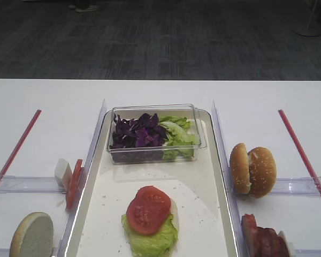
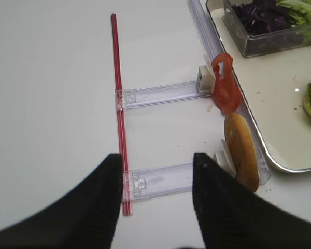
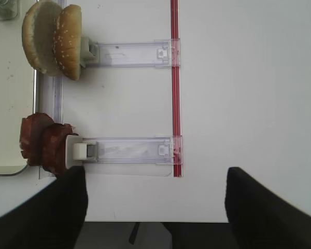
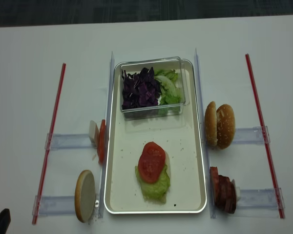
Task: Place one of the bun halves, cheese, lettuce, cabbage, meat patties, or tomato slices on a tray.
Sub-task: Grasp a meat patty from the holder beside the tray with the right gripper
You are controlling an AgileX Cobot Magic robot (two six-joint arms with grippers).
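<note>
Right pincer (image 3: 150, 207): jaws spread wide, empty, hovering over the bench.
Left pincer (image 2: 155, 197): parted, holding nothing.
Meat patties (image 3: 44, 142): ahead-left of the right pincer, packed upright in their holder.
Tray (image 3: 5, 104): just beyond them.
Risk: grabbing two patties, or toppling the row.

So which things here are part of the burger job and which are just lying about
Job:
- cream-white metal-rimmed tray
- red tomato slice on green lettuce leaf
- sesame bun halves
- pinkish-brown meat patties
- purple cabbage shreds
- clear plastic box
- clear plastic holders

Lying about:
- red strips
</note>
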